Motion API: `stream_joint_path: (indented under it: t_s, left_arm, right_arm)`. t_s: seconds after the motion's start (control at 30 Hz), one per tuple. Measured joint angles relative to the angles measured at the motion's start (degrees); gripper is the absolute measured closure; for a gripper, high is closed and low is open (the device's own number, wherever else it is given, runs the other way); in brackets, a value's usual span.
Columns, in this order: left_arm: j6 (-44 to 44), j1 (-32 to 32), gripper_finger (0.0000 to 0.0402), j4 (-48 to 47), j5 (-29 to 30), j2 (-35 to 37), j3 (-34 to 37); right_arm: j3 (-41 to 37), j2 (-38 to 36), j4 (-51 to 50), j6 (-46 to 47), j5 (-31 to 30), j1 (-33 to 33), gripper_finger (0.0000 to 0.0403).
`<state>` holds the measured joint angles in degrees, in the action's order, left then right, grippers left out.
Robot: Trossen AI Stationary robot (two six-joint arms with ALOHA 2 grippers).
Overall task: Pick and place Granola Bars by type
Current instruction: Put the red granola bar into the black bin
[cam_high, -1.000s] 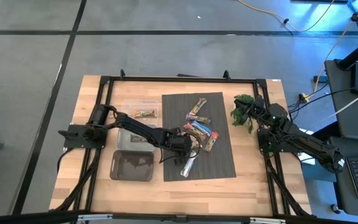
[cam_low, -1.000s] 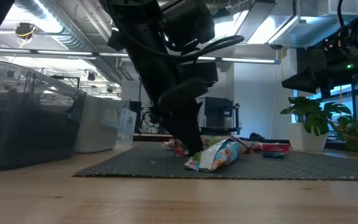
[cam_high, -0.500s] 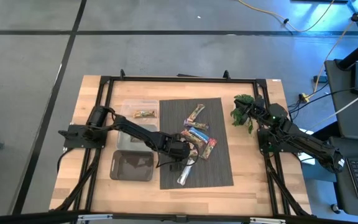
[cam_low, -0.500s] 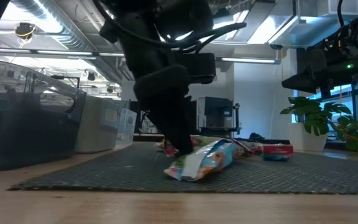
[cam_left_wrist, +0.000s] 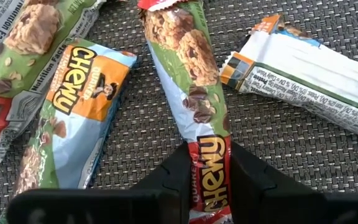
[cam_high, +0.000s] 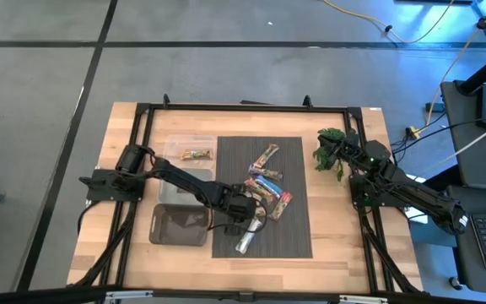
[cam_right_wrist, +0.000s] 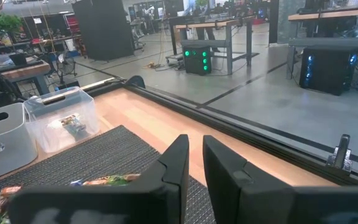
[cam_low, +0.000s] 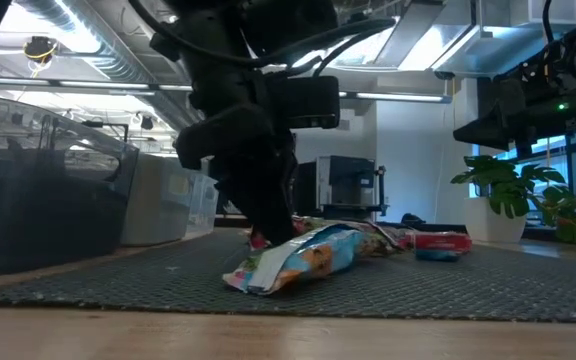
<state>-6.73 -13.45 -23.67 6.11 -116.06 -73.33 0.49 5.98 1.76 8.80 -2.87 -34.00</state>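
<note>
Several wrapped granola bars (cam_high: 267, 179) lie in a loose cluster on a dark ribbed mat (cam_high: 298, 236) at mid-table. In the left wrist view my left gripper (cam_left_wrist: 210, 180) is shut on a green-and-white bar with red ends (cam_left_wrist: 188, 74). An orange-and-blue bar (cam_left_wrist: 82, 118) and a bar turned white side up (cam_left_wrist: 309, 71) lie either side of it. In the high view this gripper (cam_high: 243, 213) is over the cluster's near-left part, and a silver-blue bar (cam_high: 245, 241) lies just near of it. My right gripper (cam_right_wrist: 194, 168) waits, slightly open, by the table's right edge. My left gripper pinches the red-ended bar between its two fingers at the end printed CHEWY (cam_left_wrist: 211, 152). The fingers (cam_left_wrist: 176, 171) lie across the bar's width and come slanting down from above. The rest of the bar runs flat along the mat away from the fingers.
A clear bin (cam_high: 194, 152) holding one bar stands at the far left, a grey bin (cam_high: 175, 181) sits under the left arm, and a dark tray (cam_high: 180, 226) lies nearer. A green potted plant stands by the right arm. Black frame rails border the table.
My left gripper has moved toward the table's near-left. The mat has slid the same way with the bars on it, and the silver-blue bar has come closer to the near edge.
</note>
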Motion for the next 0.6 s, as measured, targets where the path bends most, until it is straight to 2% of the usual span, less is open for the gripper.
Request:
stream_joint_path:
  t_s: [0.3, 0.6]
  left_arm:
    - [0.1, 0.0, 0.0337, -1.3, 2.9, 3.9, 0.3]
    - [-0.7, 0.0, 0.0337, -1.5, 2.8, 6.1, -0.1]
  right_arm:
    - [0.0, 0.0, 0.0, 0.1, 0.0, 0.0, 0.0351]
    - [0.0, 0.0, 0.0, 0.2, 0.0, 0.0, 0.0351]
